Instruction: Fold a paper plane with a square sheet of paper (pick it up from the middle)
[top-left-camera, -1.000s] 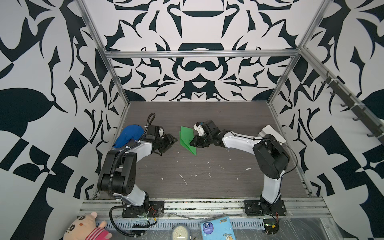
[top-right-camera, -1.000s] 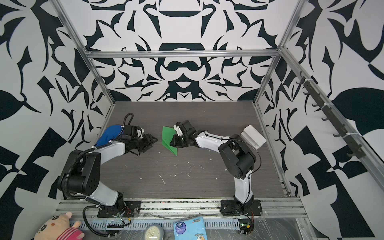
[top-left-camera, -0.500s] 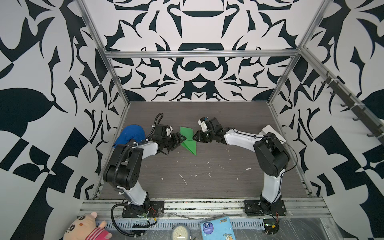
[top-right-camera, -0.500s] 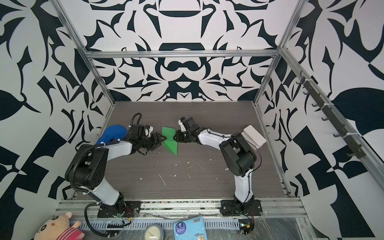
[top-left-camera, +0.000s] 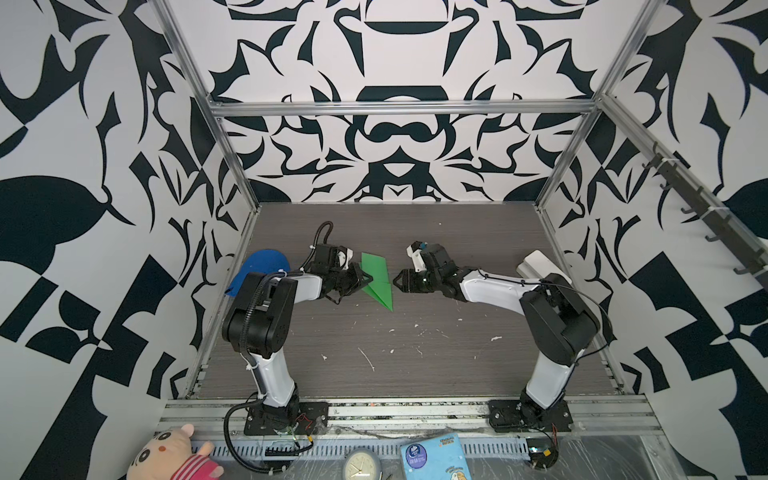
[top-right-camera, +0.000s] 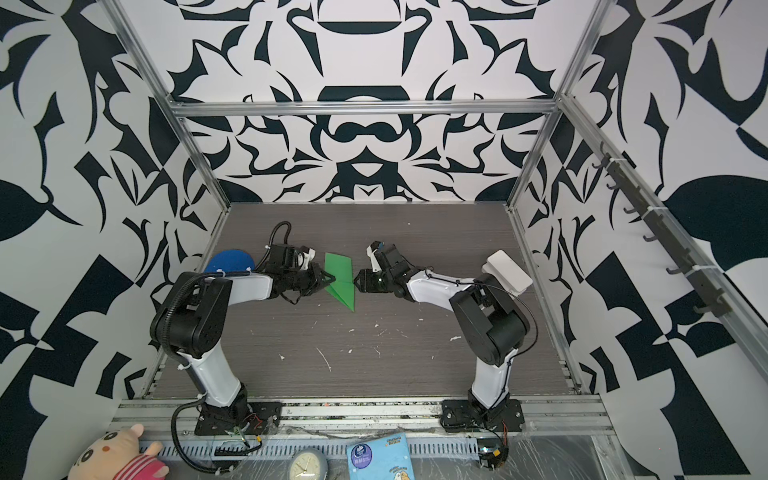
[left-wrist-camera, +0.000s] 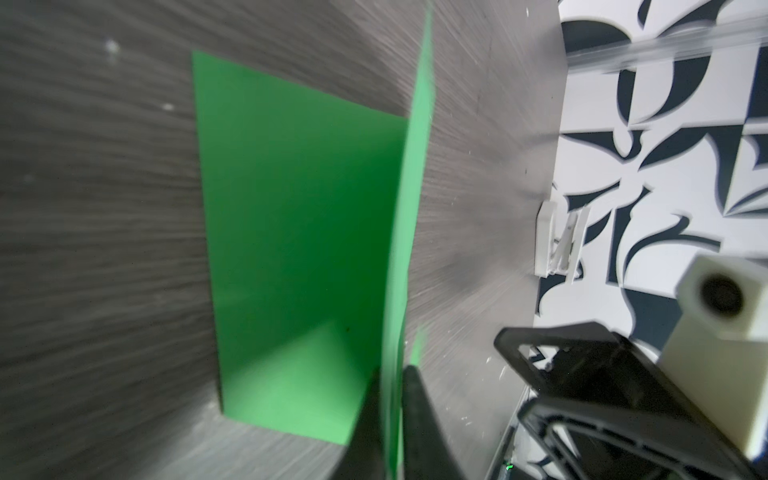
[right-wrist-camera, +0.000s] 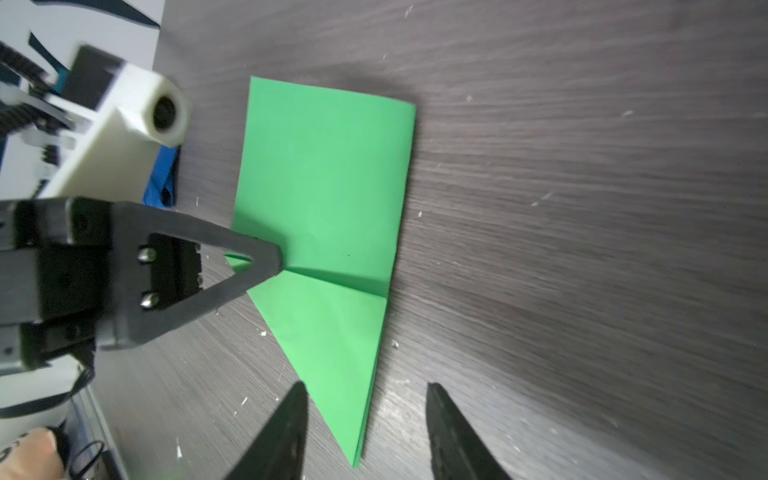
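Left gripper (left-wrist-camera: 392, 370): my jaws are pinched tight on a raised flap of the paper plane (top-left-camera: 376, 272).
Right gripper (right-wrist-camera: 366, 388): my jaws stand apart, gripping nothing.
Paper plane: on the table (top-left-camera: 415, 353) between my two grippers, right against the left one.

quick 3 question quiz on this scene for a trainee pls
1. True or false: the right gripper is shut on the paper.
2. What lies on the table by the left arm's far side? A) a blue cap B) a red cup C) a sponge
3. Fill in: the ___ gripper pinches a raised fold of the paper.

Key
1. False: its jaws stand open, off the paper.
2. A
3. left gripper
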